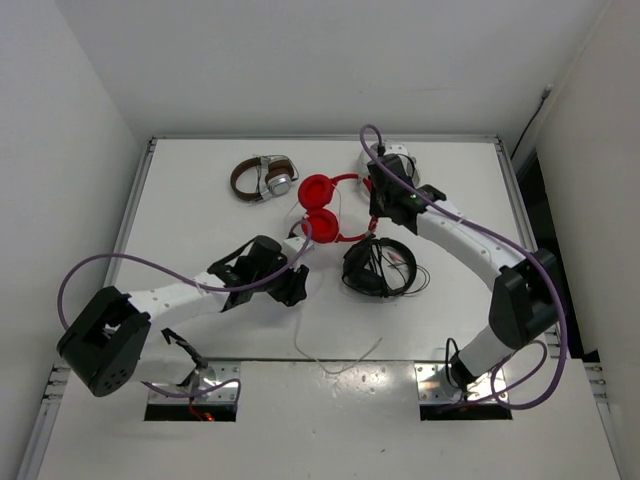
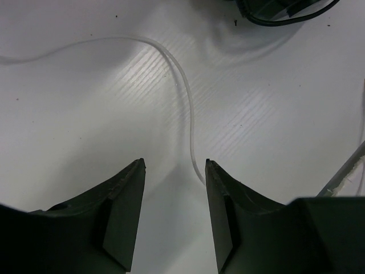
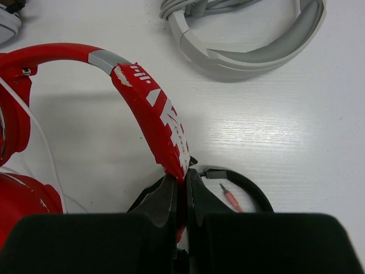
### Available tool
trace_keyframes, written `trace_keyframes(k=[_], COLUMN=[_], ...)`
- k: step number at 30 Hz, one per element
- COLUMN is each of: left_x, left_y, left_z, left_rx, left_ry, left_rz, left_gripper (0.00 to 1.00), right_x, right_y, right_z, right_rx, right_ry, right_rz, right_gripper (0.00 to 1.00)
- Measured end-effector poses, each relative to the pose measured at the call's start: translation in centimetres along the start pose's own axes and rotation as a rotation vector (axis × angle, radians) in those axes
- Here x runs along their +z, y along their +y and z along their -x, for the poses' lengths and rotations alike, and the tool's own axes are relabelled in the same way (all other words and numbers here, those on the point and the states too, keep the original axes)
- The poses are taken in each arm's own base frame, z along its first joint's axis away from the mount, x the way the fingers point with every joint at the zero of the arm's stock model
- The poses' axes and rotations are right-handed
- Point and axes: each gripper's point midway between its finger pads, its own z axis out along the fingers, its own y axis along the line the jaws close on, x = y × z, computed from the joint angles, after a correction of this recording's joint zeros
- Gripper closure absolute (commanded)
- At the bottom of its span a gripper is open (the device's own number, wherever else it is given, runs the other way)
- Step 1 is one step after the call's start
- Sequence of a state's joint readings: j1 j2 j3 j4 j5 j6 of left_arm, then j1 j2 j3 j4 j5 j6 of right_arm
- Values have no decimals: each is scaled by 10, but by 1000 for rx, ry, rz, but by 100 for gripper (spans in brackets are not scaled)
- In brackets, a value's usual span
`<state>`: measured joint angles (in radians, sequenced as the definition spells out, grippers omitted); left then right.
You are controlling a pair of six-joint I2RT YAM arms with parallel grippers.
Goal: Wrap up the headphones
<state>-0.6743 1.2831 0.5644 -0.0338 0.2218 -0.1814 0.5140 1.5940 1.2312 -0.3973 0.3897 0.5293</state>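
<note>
On the table, top view: red headphones (image 1: 318,188) lie near the middle of the white table (image 1: 200,210), their ear cups (image 1: 320,226) at 9 o'clock of the headband (image 1: 350,238).
Top view, neighbours: brown-and-silver headphones (image 1: 262,178) at 10 o'clock of them, black headphones (image 1: 375,268) at 4 o'clock.
Top view, arms: right gripper (image 1: 378,205) at the headband; left gripper (image 1: 297,280) at 6 o'clock of the ear cups.
Left wrist view, left gripper: fingers well apart, holding nothing; the thin white cable (image 2: 185,97) runs from 10 o'clock down between them, just beside the right-hand finger.
Right wrist view, right gripper: jaws pinched narrow on the headband, which arcs away to 10 o'clock; white headphones (image 3: 256,54) at 1 o'clock, a jack plug (image 3: 231,198) at 4 o'clock.
</note>
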Motion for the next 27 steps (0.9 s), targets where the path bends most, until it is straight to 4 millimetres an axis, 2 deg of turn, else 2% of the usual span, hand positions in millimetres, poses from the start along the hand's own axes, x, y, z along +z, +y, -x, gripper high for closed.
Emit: trace_keyframes(k=[10,12,16,20,22,27], left_x=[14,15,10,-10,-19,-22], left_y=[-14,-12,15,65,84,90], left_z=[4,7,25,42,45,44], left_rx=[33,36,-18,-187,-262,-338], left_ry=[6,0,-48,-131,-160,-173], left_rz=[-30,-13,83,241,305,338], left_gripper=[48,48,48,47,47,47], right_x=[3,4,5,5,6,6], right_y=[-1,-1,-5,-8,-9,-9], right_z=[-2,-2,-1,0,0,0], right_rx=[17,21,31,45,53,65], right_ry=[9,9,10,10,10,12], right_rz=[-7,-8,-16,-22,-25,-25], right_gripper=[100,100,100,100,100,100])
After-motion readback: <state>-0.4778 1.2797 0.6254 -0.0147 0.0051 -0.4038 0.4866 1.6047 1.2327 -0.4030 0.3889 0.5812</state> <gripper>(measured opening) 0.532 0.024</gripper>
